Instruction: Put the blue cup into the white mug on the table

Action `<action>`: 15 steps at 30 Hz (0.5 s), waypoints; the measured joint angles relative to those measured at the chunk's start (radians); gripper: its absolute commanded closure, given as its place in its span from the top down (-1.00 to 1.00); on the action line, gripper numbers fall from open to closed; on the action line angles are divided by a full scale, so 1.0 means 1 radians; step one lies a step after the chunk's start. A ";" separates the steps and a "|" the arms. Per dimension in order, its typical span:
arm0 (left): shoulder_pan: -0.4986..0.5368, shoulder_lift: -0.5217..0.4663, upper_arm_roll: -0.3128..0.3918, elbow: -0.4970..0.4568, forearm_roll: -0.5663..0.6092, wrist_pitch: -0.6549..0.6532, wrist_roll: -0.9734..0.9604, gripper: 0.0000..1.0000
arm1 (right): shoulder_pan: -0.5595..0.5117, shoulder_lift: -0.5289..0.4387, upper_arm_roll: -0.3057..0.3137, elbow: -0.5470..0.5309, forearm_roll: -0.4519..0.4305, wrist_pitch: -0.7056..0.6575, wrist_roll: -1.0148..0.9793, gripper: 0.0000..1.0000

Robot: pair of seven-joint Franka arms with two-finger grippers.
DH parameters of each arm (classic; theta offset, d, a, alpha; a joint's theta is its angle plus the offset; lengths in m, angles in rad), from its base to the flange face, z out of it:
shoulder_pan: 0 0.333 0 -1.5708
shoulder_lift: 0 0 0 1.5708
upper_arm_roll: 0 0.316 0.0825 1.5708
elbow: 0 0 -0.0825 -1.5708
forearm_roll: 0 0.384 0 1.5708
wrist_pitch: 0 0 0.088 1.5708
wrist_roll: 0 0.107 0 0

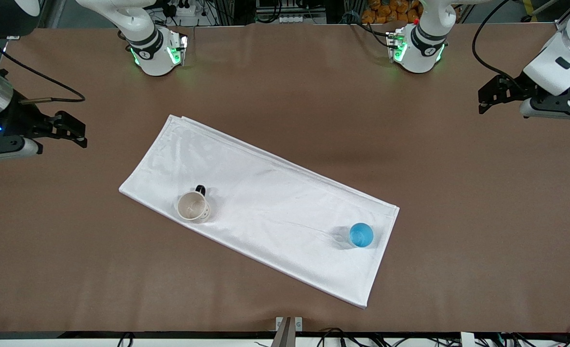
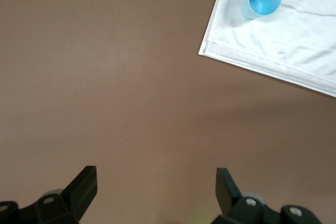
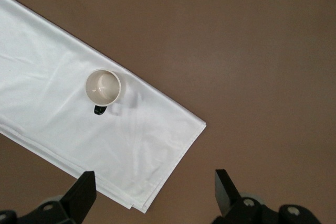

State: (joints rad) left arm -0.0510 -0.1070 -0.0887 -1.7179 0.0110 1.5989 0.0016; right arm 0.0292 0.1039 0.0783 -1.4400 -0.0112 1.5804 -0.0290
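Blue cup [image 1: 361, 234] upright on white cloth [image 1: 265, 193], toward left arm's end; white mug [image 1: 193, 206] toward right arm's. Left hand [image 1: 482, 99] closer to cup, open, empty; right hand [image 1: 75, 131] open, waiting.

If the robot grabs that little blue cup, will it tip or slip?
The blue cup looks like thin plastic, so probably light and easily knocked over. Its smooth round wall may slip. The cloth beneath could bunch if it is pushed.

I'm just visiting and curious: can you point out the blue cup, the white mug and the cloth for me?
blue cup [image 1: 361, 234]: front view, on its open mouth.
white mug [image 1: 192, 206]: front view, on its inner bottom.
white cloth [image 1: 275, 193]: front view, on a bare middle part.
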 measured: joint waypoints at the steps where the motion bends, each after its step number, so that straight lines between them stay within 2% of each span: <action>1: 0.000 0.006 -0.001 0.000 0.000 0.000 0.000 1.00 | 0.000 0.000 0.000 0.005 0.000 0.000 0.000 1.00; 7: -0.004 0.079 -0.006 0.020 0.000 0.007 0.000 1.00 | 0.001 0.000 0.003 0.013 0.000 0.000 0.000 1.00; 15: -0.026 0.276 -0.013 0.153 0.000 0.043 -0.096 1.00 | 0.001 0.003 0.003 0.014 0.000 -0.001 0.000 1.00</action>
State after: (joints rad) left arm -0.0768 0.1686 -0.1015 -1.5653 0.0111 1.6422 -0.0941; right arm 0.0301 0.1067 0.0816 -1.4261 -0.0108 1.5795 -0.0290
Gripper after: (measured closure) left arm 0.000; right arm 0.000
